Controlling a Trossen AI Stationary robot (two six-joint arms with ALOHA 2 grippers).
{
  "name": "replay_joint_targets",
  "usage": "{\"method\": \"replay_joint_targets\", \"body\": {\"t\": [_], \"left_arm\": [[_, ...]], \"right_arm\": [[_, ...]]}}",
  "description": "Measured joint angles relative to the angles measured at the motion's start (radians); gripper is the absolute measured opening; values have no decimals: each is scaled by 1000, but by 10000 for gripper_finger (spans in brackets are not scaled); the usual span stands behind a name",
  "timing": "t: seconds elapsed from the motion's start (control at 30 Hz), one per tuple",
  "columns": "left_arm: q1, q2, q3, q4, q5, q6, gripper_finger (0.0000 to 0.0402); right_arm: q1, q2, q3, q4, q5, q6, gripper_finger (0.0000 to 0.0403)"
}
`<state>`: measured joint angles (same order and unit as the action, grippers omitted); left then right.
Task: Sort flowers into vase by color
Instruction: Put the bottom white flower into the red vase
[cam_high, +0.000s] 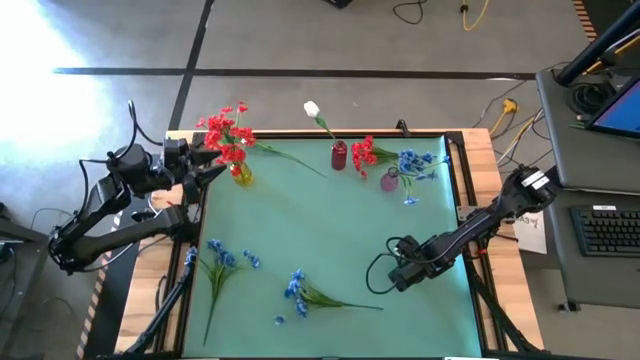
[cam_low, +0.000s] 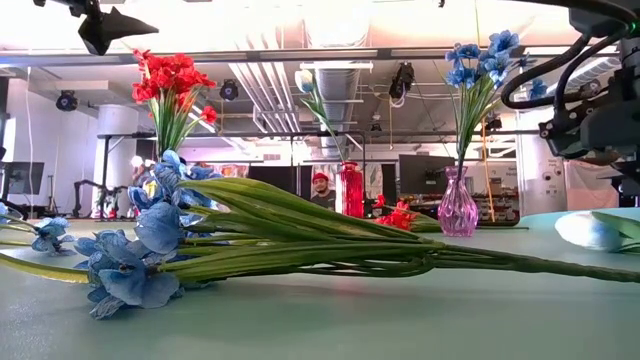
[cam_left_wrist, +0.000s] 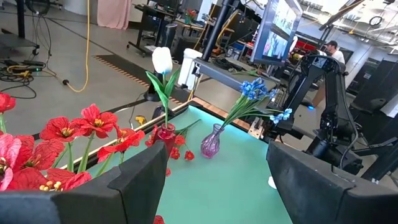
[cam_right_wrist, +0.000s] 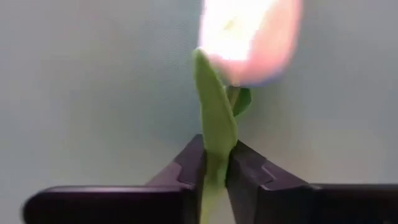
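Note:
My right gripper stands on the table's right half, pointing down, shut on a white tulip-like flower whose bud lies on the green mat. The gripper hides this flower in the high view. Two blue flowers lie on the mat near the front. At the back, a yellow vase holds red flowers, a red vase holds a white flower, and a purple vase holds blue flowers. My left gripper waits open above the far left corner. My right gripper pinches the white flower's green stem and leaf between its two fingers, a little below the bud. The fingers come from above, pointing down, and lie across the stem. The bud rests on the mat.
A red flower lies between the red and purple vases. The mat's middle is bare. Wooden table edges frame the mat. Cables, a keyboard and a desk stand off the right side. A person shows in the room behind.

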<state>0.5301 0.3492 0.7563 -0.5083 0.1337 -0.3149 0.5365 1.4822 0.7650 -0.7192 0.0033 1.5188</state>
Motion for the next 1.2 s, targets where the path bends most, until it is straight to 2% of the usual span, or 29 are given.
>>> {"method": "replay_joint_targets", "body": {"t": [0.1, 0.2, 0.4, 0.6, 0.73, 0.83, 0.97, 1.13, 1.2], "left_arm": [[0, 0, 0, 0, 0, 0, 264], [0, 0, 0, 0, -1, 0, 264], [0, 0, 0, 0, -2, 0, 264], [0, 0, 0, 0, -3, 3, 264], [0, 0, 0, 0, -3, 3, 264], [0, 0, 0, 0, -3, 2, 264], [0, 0, 0, 0, 0, 0, 264], [0, 0, 0, 0, 0, 0, 264], [0, 0, 0, 0, 0, 0, 264]], "right_arm": [[0, -17, 7, -5, 9, -4, 16], [0, -44, 36, -2, 21, -23, 16], [0, -79, 154, 42, 37, -208, 17], [-32, -79, 299, 230, 315, -492, 18], [-92, -79, 372, 346, 433, -759, 18], [-157, -79, 404, 479, 423, -994, 18], [-257, -80, 406, 681, 318, -1279, 18], [-383, -80, 403, 844, 301, -1510, 18], [-432, -80, 394, 914, 262, -1576, 18]]}}
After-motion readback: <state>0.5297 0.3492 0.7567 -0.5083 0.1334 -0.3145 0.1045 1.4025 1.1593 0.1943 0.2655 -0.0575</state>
